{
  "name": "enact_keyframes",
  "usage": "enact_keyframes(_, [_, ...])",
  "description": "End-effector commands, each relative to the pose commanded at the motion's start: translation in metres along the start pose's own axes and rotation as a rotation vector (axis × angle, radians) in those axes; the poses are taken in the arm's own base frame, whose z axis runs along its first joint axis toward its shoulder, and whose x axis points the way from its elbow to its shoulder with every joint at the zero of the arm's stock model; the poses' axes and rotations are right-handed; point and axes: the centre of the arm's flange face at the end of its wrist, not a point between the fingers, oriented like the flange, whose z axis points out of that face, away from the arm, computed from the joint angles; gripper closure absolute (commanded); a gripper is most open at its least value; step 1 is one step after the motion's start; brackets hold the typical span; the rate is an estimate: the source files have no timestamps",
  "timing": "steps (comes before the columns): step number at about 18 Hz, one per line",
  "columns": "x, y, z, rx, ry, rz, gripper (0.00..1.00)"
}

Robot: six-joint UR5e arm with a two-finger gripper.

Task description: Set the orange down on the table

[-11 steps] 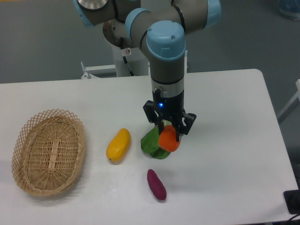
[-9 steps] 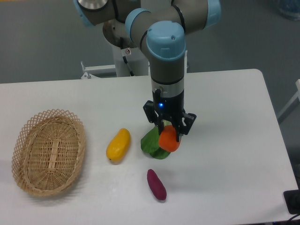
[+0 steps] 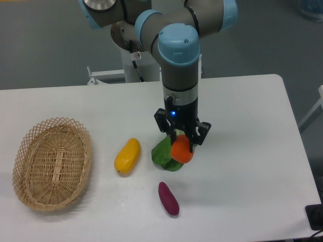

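The black two-finger tool (image 3: 181, 142) grips the small red-orange toy orange (image 3: 182, 150) high over the white smooth worktop (image 3: 242, 151), beside a green leafy toy (image 3: 162, 153). Best to lower until it rests, then spread the fingers gently so it doesn't roll.

On the table (image 3: 242, 166): basket (image 3: 52, 163) far left, mango (image 3: 127, 156) mid, leaf (image 3: 164, 154) right of it, sweet potato (image 3: 168, 198) nearest.
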Motion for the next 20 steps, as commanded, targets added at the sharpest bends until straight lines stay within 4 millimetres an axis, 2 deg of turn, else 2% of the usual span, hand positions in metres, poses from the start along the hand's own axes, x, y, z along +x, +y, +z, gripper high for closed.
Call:
enact_keyframes(13, [0.001, 0.000, 0.002, -0.004, -0.001, 0.001, 0.56])
enact_keyframes(19, [-0.001, 0.000, 0.020, -0.005, -0.013, 0.003, 0.56])
enact_keyframes(20, [-0.002, 0.000, 0.031, -0.012, -0.009, 0.004, 0.56])
